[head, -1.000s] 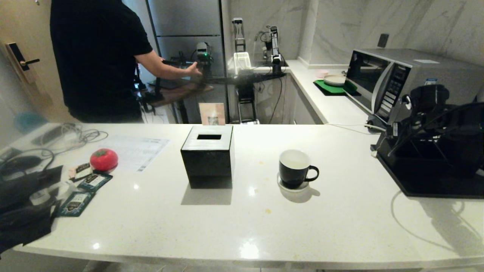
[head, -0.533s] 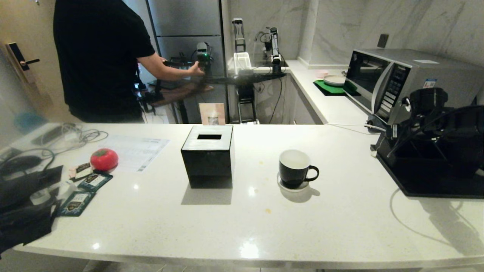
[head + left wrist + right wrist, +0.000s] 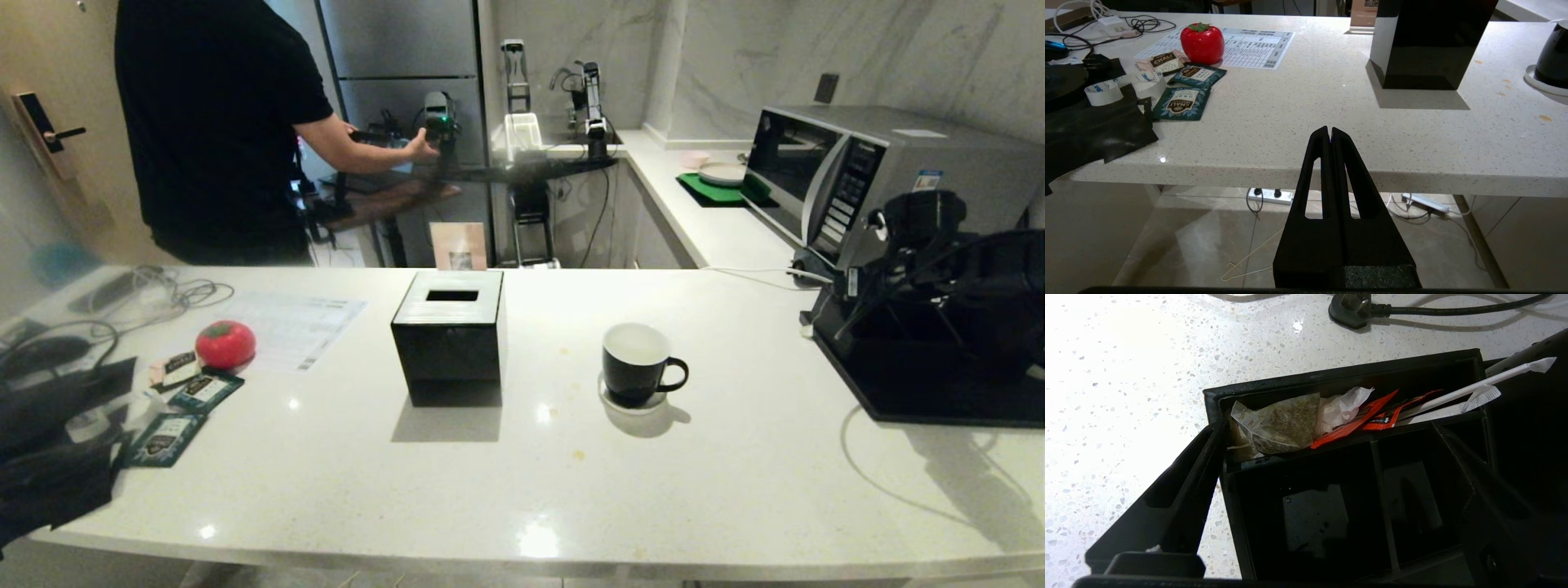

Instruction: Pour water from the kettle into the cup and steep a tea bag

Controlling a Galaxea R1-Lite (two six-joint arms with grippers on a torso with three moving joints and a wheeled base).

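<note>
Right hand (image 3: 1331, 465) is hovering over a black divided organizer tray (image 3: 1355, 506) at the right end of the white speckled worktop (image 3: 735, 474), fingers spread wide, nothing held. One finger (image 3: 1180, 498) is sitting outside the tray's wall, the other on the far side over the compartments. In the head view the right arm is covering most of the tray (image 3: 922, 392), in front of the microwave (image 3: 857, 180).

The tea bag (image 3: 1282, 424), a pale half-translucent pouch with greenish-brown fill, is lying in the tray's long narrow compartment, at the end nearest the outside finger, not touched. Beside it in the same compartment: crumpled white paper (image 3: 1343, 408), orange-red sachets (image 3: 1380, 414), white wrapped straws (image 3: 1486, 388) sticking out past the tray end. Two square compartments next to it are looking bare. A black plug and cord (image 3: 1355, 310) are lying on the worktop beyond the tray.

The cup (image 3: 637, 363), black with white inside, is standing upright on a small white coaster mid-worktop, handle pointing toward the tray, well apart from it. Black square box with slotted top (image 3: 449, 339) is sitting left of the cup. Kettle cannot be made out.

Left hand (image 3: 1330, 136) is parked above worktop height, just off the near edge, fingers pressed together, empty. Far left: red tomato-shaped object (image 3: 224, 345), dark teal sachets (image 3: 192, 404), printed sheet, cables. A person in a black shirt (image 3: 212, 122) is standing behind the worktop, reaching toward equipment.
</note>
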